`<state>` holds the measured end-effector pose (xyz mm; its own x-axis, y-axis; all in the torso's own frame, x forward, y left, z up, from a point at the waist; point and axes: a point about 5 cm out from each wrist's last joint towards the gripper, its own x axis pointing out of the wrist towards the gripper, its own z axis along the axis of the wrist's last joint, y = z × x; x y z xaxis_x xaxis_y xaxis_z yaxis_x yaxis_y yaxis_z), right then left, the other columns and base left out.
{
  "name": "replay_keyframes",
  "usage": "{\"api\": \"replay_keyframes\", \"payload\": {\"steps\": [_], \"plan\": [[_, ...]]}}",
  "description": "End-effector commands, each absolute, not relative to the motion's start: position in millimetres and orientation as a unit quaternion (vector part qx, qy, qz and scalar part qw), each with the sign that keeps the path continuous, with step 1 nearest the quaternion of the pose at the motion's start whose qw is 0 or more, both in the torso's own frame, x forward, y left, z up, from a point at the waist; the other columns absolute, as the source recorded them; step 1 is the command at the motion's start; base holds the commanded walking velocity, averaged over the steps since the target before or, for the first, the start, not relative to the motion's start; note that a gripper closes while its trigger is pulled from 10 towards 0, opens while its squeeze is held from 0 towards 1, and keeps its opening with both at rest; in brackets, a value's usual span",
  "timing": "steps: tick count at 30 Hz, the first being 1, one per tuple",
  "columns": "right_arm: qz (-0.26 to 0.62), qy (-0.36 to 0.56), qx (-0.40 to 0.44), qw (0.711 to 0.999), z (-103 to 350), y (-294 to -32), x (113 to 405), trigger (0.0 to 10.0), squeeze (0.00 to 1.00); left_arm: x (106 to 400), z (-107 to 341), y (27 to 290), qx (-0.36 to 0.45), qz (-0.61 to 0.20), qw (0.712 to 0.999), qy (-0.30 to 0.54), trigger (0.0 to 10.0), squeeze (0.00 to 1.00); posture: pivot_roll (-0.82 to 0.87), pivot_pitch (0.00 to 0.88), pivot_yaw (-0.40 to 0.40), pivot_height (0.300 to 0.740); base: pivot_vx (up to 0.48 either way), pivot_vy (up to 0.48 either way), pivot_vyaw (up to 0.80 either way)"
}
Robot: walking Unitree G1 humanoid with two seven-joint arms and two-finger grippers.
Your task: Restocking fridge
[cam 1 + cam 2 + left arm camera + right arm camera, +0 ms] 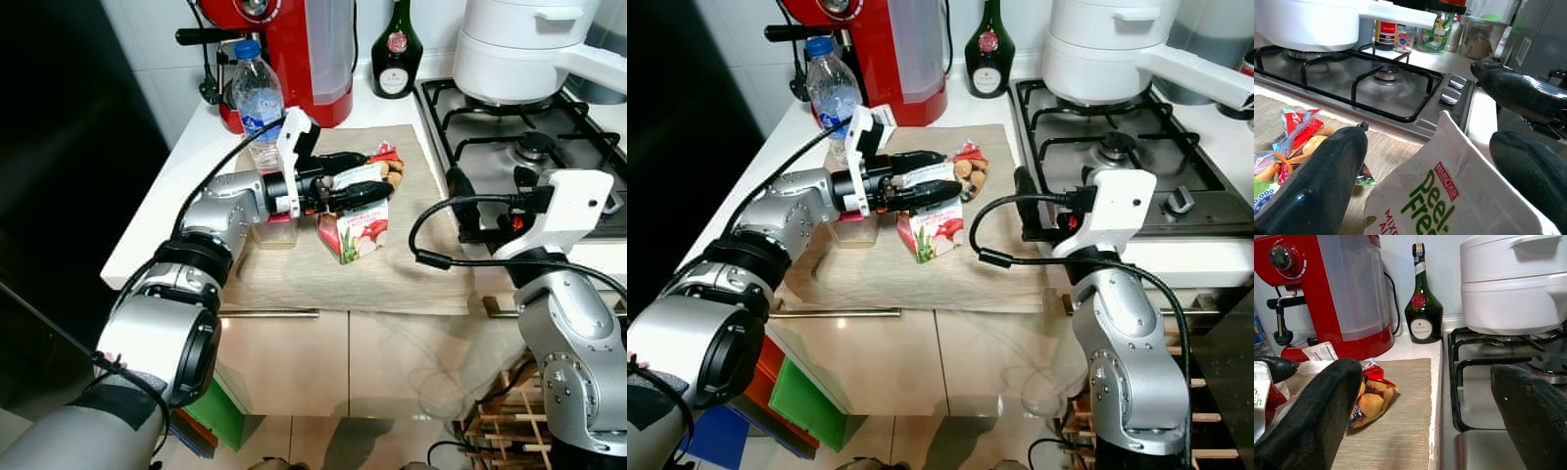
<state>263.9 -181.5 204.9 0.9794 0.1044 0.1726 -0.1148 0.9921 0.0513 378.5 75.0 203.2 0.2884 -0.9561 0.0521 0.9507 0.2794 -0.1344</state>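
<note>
Head cameras: I see my left tool reaching across a white counter at the top of a small gable-topped carton, which stands upright on a woven beige mat. The glossy black fingers lie one on each side of the carton's folded peak, parted a little; I cannot tell if they press it. Just beyond the carton lies a crinkled clear bag of brown pastries. A clear plastic water bottle with a blue cap stands at the mat's far left corner, ahead of a shiny red coffee machine. A dark green glass bottle stands against the tiled wall. To the right, a white lidded pot sits on a steel gas hob. My right tool hangs at the hob's near left corner, well apart from the carton.

Left wrist: the white carton, printed with red and green lettering, rises between the two rounded black fingers. The pastry bag lies on the mat beyond.

Right wrist: two matte black fingers stand wide apart, holding nothing. Between them I see the mat, the pastry bag and the hob's edge.
</note>
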Motion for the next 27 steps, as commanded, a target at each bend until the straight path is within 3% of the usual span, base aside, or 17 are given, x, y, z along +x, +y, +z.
{"api": "replay_keyframes", "payload": {"steps": [1,2,3,27], "plan": [[0.063,-0.087,0.031,0.994,207,-178,262,10.0,0.05,380,204,77,-0.065,-0.589,0.805,0.026,10.0,0.00,-0.20,0.000,0.157,0.740,0.000,0.000,0.00],[0.064,-0.087,0.030,0.994,207,-177,262,10.0,0.05,381,203,77,-0.066,-0.586,0.807,0.027,10.0,0.00,-0.20,0.000,0.156,0.740,0.000,0.000,0.00],[0.066,-0.086,0.030,0.994,206,-176,262,10.0,0.04,382,202,79,-0.073,-0.579,0.812,0.029,0.0,0.00,-0.20,0.000,0.155,0.740,0.000,0.000,0.00],[0.068,-0.082,0.034,0.994,201,-172,266,10.0,0.04,379,191,82,-0.092,-0.567,0.818,0.031,0.0,0.00,-0.19,0.000,0.163,0.740,0.000,0.000,0.00]]}}
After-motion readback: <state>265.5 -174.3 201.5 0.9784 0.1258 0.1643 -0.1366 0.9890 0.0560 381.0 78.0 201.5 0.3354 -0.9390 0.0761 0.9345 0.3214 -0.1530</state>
